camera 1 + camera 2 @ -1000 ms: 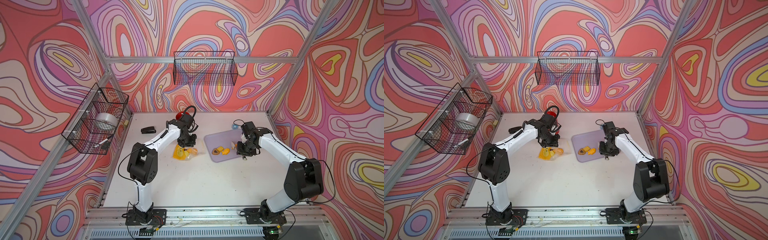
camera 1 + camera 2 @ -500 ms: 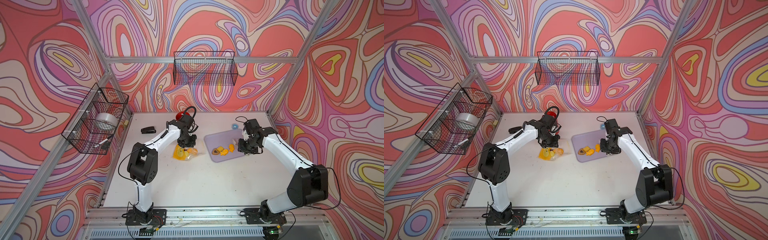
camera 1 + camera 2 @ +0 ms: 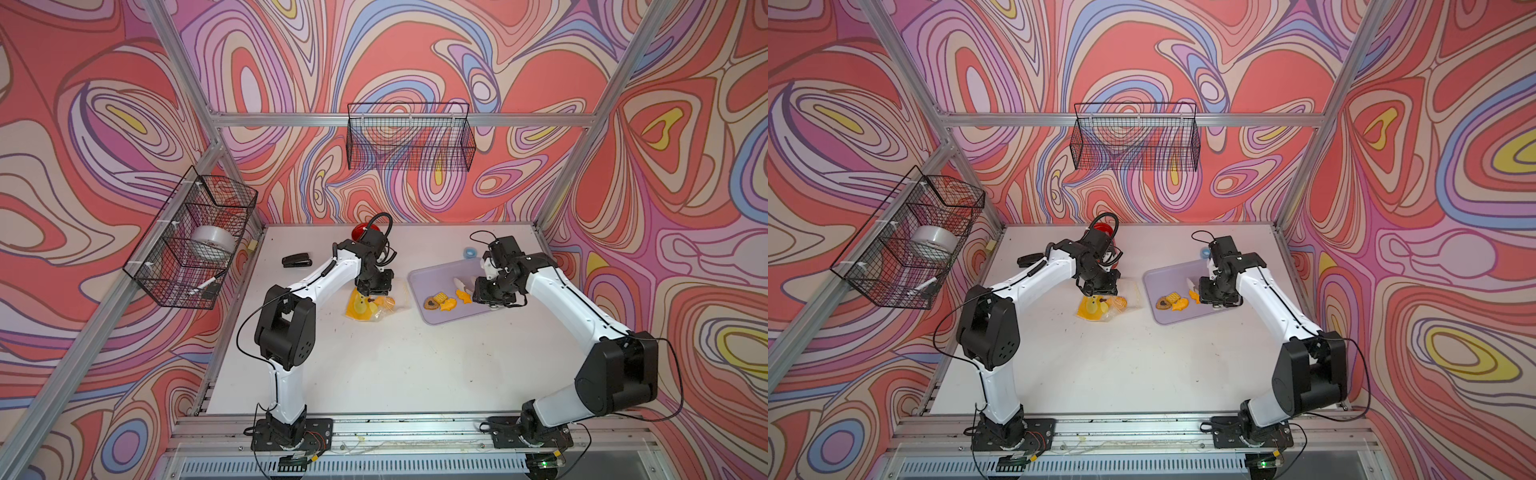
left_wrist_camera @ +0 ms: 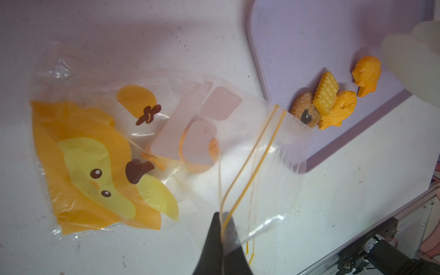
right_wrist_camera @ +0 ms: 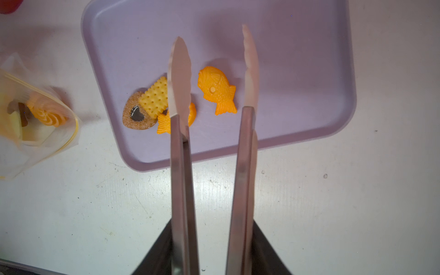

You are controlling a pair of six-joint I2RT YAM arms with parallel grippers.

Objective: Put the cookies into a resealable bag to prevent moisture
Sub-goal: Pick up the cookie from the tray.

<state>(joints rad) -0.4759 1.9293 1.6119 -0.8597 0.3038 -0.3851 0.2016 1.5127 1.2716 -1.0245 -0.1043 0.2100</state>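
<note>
White table: left hand clamps resealable bag; right hand grips open tongs over fish cookie.

Walls printed with swirling red, pink, lilac and yellow bands enclose a white table edged by silver metal bars, with a black wire basket on the back wall and a second basket, holding a tape roll, on a side wall.

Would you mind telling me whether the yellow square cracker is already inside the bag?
No, the square cracker lies on the lilac tray, overlapping the brown heart cookie.
</note>
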